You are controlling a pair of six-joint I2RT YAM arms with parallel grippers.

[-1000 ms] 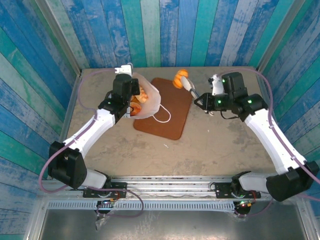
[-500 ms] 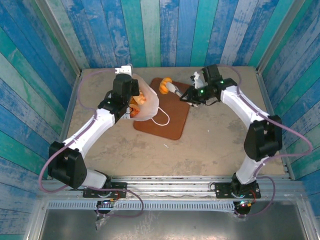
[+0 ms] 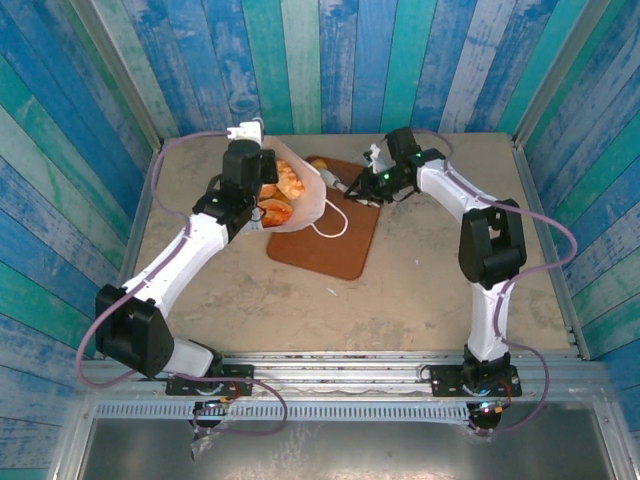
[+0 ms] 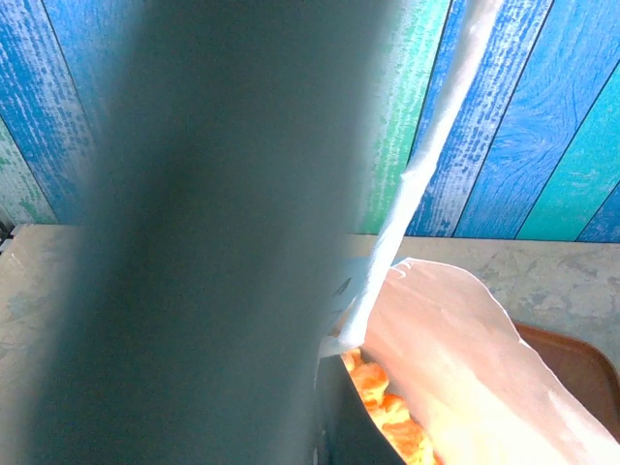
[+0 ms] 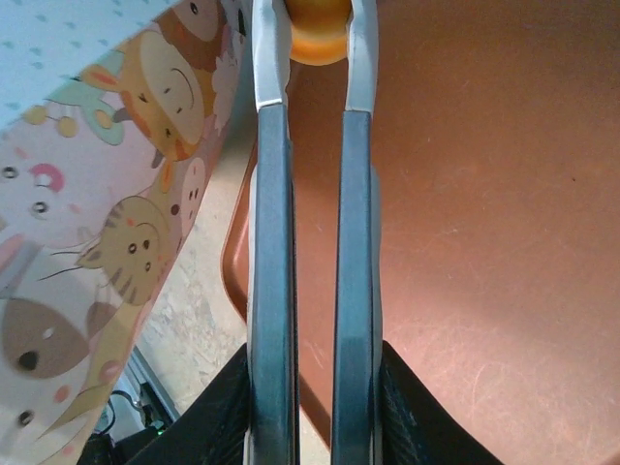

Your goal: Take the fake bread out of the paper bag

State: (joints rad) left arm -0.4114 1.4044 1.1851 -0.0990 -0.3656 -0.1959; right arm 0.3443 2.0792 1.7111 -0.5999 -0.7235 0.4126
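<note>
The white paper bag (image 3: pixel 305 205) is held tilted beside the far left end of the brown tray (image 3: pixel 340 245), its mouth open. Several orange-brown pieces of fake bread (image 3: pixel 283 185) show inside it. My left gripper (image 3: pixel 250 138) is shut on the bag's far left rim; in the left wrist view the bag wall (image 4: pixel 465 358), bread (image 4: pixel 387 412) and a cord handle (image 4: pixel 426 165) show past a dark blur. My right gripper (image 5: pixel 318 48) is shut on one orange roll (image 5: pixel 318 29) low over the tray (image 5: pixel 465 194), right beside the bag's printed band (image 5: pixel 107 194).
The bag's other cord handle (image 3: pixel 330 225) loops across the tray. Blue plank walls close in the back and both sides of the beige table (image 3: pixel 430 270). My right arm (image 3: pixel 450 190) reaches across the table's far right part.
My right arm swung left and down with the roll, from above the tray's far right edge to its far end beside the bag. The bag's mouth has opened wider; the left gripper kept its hold.
</note>
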